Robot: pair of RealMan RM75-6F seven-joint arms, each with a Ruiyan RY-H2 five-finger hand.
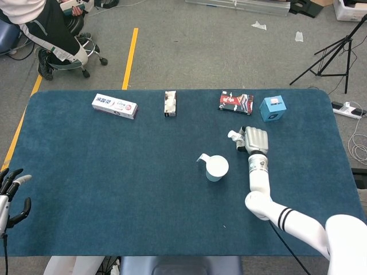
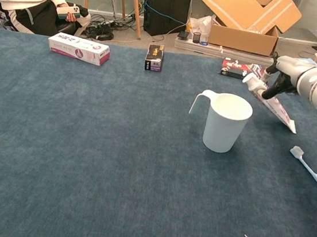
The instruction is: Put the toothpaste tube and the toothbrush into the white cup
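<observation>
Beyond the cup, on its far right side, the right hand has the toothpaste tube clamped near its cap end. The cap points toward the cup and the flat tail slopes down and away to the right. From the chest view the tube looks lifted off the tabletop, or at most with its tail just brushing it; I cannot tell which. From the head view the hand covers most of the tube, with only the white cap end poking out on the cup side.

Just to the left of that hand and a little nearer the robot stands the white cup, upright, mouth open, handle turned away from the hand. It looks empty from here. Nearer the robot than the hand, off to the right of the cup, the toothbrush lies flat on the tabletop, bristle head toward the cup, untouched.

So the tube step is in hand, and neither thing is in the cup yet. My guess is the next move needs the tube carried over the cup mouth and tipped more upright, so it slides in rather than catching the rim or knocking the light cup over. The brush would come after.

Far off at the near left corner, the left hand hangs over the tabletop's edge, fingers spread, holding nothing.
</observation>
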